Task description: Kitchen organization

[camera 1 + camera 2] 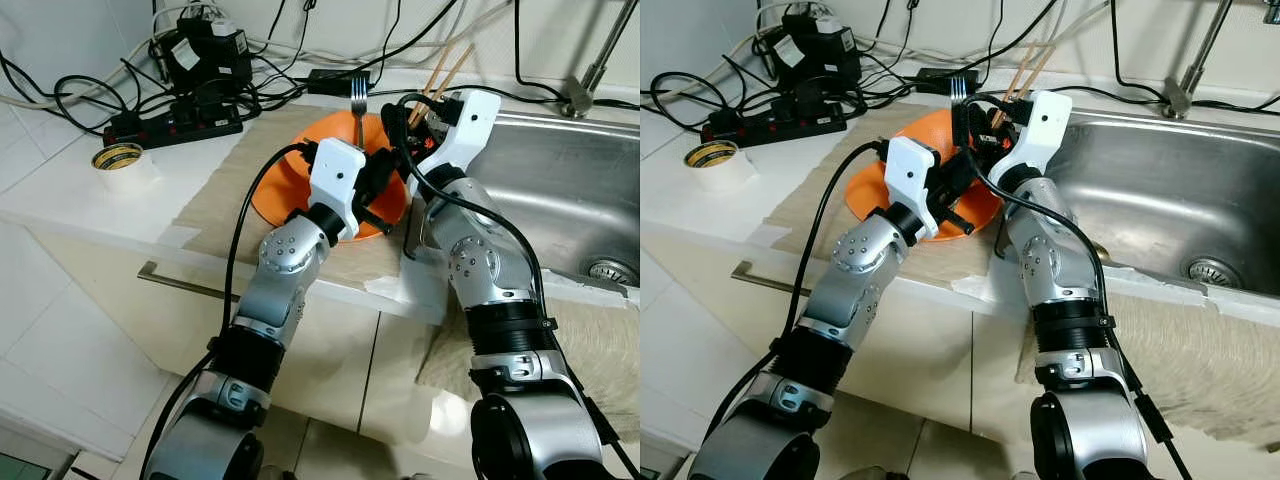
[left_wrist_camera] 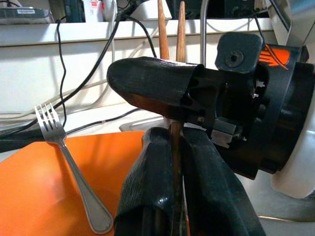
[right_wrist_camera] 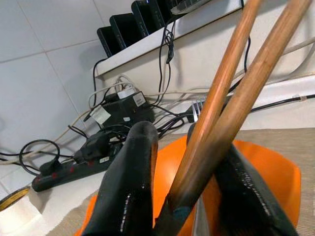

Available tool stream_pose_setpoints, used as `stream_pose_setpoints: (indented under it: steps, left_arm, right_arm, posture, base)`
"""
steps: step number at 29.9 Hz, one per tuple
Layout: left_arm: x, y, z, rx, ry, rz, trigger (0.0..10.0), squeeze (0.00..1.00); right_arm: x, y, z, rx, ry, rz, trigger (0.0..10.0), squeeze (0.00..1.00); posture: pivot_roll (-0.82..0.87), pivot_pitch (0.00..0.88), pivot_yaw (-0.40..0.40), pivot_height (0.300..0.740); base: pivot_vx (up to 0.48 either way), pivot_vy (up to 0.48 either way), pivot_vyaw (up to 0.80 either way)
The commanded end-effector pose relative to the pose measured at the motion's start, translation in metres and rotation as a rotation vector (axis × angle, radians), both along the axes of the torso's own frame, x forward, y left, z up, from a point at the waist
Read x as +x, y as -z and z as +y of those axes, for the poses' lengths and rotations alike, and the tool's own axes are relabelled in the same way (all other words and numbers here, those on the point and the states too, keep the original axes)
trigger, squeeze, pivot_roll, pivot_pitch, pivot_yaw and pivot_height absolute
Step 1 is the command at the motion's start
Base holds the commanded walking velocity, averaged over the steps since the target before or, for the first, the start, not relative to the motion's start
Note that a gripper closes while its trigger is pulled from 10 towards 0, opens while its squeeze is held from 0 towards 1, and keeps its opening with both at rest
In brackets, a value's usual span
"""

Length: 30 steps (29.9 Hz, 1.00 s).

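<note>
- Desk [image 1: 90, 190]: carries everything; the sink [image 1: 560, 190] lies on the right hand's outer side.
- Bowl [image 1: 285, 185]: orange, tilted on a beige mat, directly under both hands.
- Right hand [image 3: 189, 194]: clamped on the lower ends of two chopsticks [image 3: 231, 93], whose long axis runs up and away from the fingers toward the back wall.
- Left hand [image 2: 170, 196]: fingers nearly closed around one chopstick shaft just below the right hand; whether it truly grips, I cannot tell.
- Fork [image 2: 74, 172]: leans in the bowl beside the left hand, tines up, ungripped; that hand is nearer.
</note>
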<state>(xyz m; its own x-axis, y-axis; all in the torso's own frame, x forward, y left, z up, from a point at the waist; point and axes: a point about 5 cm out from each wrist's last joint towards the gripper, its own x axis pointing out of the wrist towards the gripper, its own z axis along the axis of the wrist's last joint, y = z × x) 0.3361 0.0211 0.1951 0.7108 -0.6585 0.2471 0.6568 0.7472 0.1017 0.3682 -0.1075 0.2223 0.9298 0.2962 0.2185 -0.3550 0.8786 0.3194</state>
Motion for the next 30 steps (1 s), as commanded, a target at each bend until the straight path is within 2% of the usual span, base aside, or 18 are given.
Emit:
stream_pose_setpoints:
  steps: [1, 10, 11, 12, 15, 16, 17, 18, 30]
  left_arm:
    - [-0.0095, -0.0154, -0.0150, -0.005, 0.080, -0.075, 10.0, 0.00]
    - [-0.0083, -0.0132, -0.0142, 0.008, 0.068, -0.061, 10.0, 0.00]
    - [-0.0080, -0.0134, -0.0138, 0.007, 0.063, -0.062, 10.0, 0.07]
    - [-0.0076, -0.0138, -0.0133, 0.006, 0.057, -0.063, 10.0, 1.00]
    - [-0.0071, -0.0143, -0.0125, 0.007, 0.048, -0.065, 10.0, 1.00]
    - [-0.0069, -0.0145, -0.0124, 0.007, 0.047, -0.064, 10.0, 1.00]
    - [-0.0068, -0.0146, -0.0124, 0.007, 0.046, -0.064, 10.0, 1.00]
    - [-0.0067, -0.0148, -0.0123, 0.008, 0.046, -0.064, 10.0, 1.00]
    - [-0.0064, -0.0162, -0.0122, 0.006, 0.043, -0.053, 10.0, 1.00]
  right_arm:
    - [0.0055, -0.0001, -0.0230, 0.026, 0.138, 0.025, 0.0, 0.00]
    - [0.0051, 0.0009, -0.0224, 0.024, 0.141, 0.029, 0.0, 0.00]
    - [0.0051, 0.0010, -0.0219, 0.020, 0.136, 0.030, 0.0, 0.00]
    - [0.0051, 0.0013, -0.0207, 0.017, 0.129, 0.034, 0.0, 0.00]
    - [0.0050, 0.0016, -0.0182, 0.002, 0.113, 0.036, 0.0, 0.00]
    - [0.0050, 0.0016, -0.0180, 0.003, 0.114, 0.037, 4.2, 0.00]
    - [0.0051, 0.0016, -0.0179, 0.005, 0.114, 0.038, 4.2, 0.00]
    - [0.0051, 0.0015, -0.0177, 0.003, 0.112, 0.038, 9.8, 0.00]
    - [0.0043, -0.0002, -0.0155, 0.023, 0.091, 0.039, 10.0, 0.00]
  posture:
    - [-0.09, 0.000, 0.063, 0.740]
    - [-0.09, 0.000, 0.064, 0.740]
    - [-0.09, 0.000, 0.064, 0.740]
    - [-0.09, 0.000, 0.065, 0.740]
    - [-0.09, 0.000, 0.065, 0.740]
    - [-0.09, 0.000, 0.065, 0.740]
    - [-0.09, 0.000, 0.065, 0.740]
    - [-0.09, 0.000, 0.065, 0.740]
    - [-0.09, 0.000, 0.063, 0.740]
  base:
    - [0.000, 0.000, 0.00]
    - [0.000, 0.000, 0.00]
    - [0.000, 0.000, 0.00]
    - [0.000, 0.000, 0.00]
    - [0.000, 0.000, 0.00]
    - [0.000, 0.000, 0.00]
    - [0.000, 0.000, 0.00]
    - [0.000, 0.000, 0.00]
    - [0.000, 0.000, 0.00]
